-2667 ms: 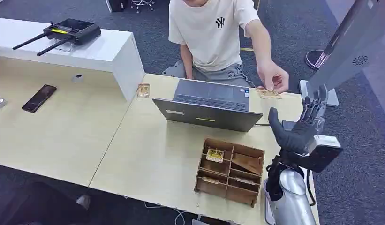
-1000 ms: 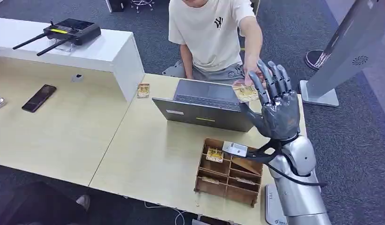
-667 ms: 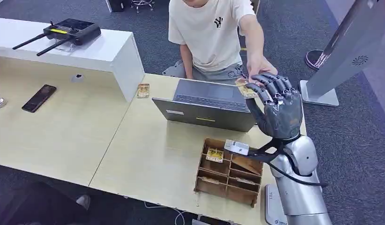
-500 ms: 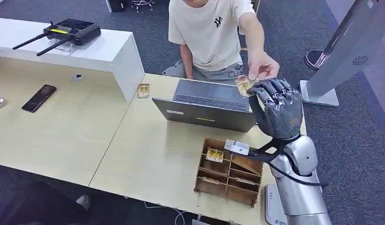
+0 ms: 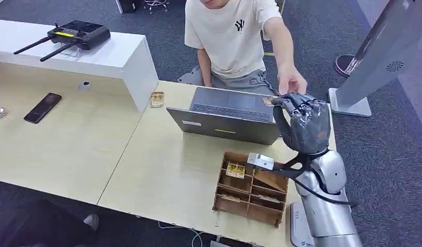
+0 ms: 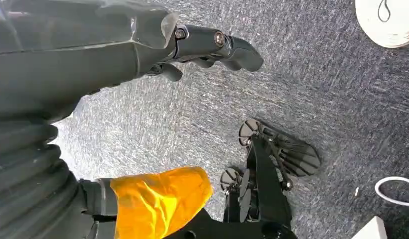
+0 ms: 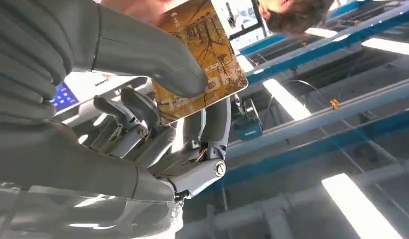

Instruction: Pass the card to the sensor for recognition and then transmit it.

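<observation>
One card [image 7: 200,59] is pinched between the thumb and fingers of the raised right hand [image 5: 301,121], above the laptop [image 5: 226,116], its free end pointed toward the person's hand [image 5: 291,82] just beyond.

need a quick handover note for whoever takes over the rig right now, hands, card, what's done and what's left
Right robot hand: raised over the laptop's right end, thumb and fingers closed on the card. The person's hand is right at the card; whether it has let go can't be told.
Left robot hand: hangs over the carpet, holds nothing, fingers apart.
Done: card is in the robot's grip.
Left: present it to the sensor, then pass it on.
Another card lies on the table; more sit in the wooden tray.
</observation>
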Action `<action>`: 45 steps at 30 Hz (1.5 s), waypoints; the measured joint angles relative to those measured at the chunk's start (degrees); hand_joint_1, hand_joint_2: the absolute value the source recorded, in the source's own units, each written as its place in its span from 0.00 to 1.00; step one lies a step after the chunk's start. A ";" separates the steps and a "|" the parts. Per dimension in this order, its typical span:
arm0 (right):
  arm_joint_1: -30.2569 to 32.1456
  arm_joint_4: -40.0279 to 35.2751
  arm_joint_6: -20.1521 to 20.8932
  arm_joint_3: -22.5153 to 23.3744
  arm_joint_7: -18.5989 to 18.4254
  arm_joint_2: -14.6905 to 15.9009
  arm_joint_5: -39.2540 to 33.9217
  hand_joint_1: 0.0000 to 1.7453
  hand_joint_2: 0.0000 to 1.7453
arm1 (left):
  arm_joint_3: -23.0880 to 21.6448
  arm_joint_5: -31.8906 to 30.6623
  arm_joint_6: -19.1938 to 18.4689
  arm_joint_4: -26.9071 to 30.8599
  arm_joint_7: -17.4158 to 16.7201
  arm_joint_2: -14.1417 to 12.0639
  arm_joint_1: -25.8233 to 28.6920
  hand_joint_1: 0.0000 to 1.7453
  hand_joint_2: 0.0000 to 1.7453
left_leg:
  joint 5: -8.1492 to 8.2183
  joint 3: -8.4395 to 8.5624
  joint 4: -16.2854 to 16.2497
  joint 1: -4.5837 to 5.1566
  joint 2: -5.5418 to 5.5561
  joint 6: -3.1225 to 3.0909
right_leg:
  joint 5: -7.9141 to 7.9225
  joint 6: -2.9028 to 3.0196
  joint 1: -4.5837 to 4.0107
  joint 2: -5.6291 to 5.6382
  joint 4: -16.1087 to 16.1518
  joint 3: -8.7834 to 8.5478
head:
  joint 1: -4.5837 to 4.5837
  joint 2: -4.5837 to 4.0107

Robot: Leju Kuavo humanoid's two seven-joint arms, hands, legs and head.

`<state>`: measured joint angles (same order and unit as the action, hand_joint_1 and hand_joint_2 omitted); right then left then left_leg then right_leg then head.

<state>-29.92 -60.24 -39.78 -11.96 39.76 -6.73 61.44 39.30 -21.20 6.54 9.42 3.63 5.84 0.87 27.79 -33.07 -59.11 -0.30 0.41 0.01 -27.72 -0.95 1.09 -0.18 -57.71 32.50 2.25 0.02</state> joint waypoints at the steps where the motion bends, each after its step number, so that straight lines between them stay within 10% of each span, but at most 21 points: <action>1: 0.03 0.28 0.00 0.17 0.00 0.00 -0.41 1.00 1.00 | 0.00 0.00 0.00 0.00 0.00 0.02 0.00 0.00 1.00 | 0.00 0.00 0.00 0.00 0.00 0.00 | 0.00 0.00 0.00 0.00 0.00 0.00 | 0.00 0.00; 12: 0.61 1.33 -0.02 3.15 0.00 -1.40 -3.67 1.00 1.00 | 0.00 0.11 0.00 0.00 0.00 0.33 -0.01 0.00 1.00 | 0.00 0.00 0.00 0.00 0.00 0.00 | 0.00 0.00 0.00 0.00 0.00 0.00 | 0.00 0.00; 23: 1.07 5.74 0.02 2.72 -1.29 -3.17 -31.12 1.00 1.00 | 0.02 0.87 0.00 0.00 0.00 0.98 -0.08 0.00 1.00 | 0.00 0.00 0.00 0.00 -0.02 0.00 | 0.01 0.01 0.00 0.03 0.00 0.01 | 0.00 0.00; 33: 1.06 7.54 0.00 -0.48 -1.97 -2.93 -33.75 1.00 1.00 | 0.02 1.03 0.00 0.00 0.00 1.29 -0.09 0.00 1.00 | 0.00 0.01 0.00 -0.01 -0.04 0.01 | 0.02 0.03 0.00 0.06 0.00 0.03 | 0.02 0.00; 45: 4.81 4.02 0.63 -8.59 -12.11 3.94 -44.48 1.00 1.00 | 0.98 1.84 -0.11 0.00 0.00 1.38 0.02 0.00 1.00 | 0.00 0.00 0.00 0.01 -0.03 0.00 | 0.02 0.02 0.00 0.04 0.01 0.03 | 0.00 0.00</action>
<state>-25.12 -56.22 -39.15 -20.55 27.65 -2.80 16.96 40.28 -19.36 6.43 9.42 3.63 7.21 0.89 27.79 -33.07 -59.11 -0.29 0.38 0.01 -27.70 -0.93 1.10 -0.14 -57.70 32.53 2.25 0.02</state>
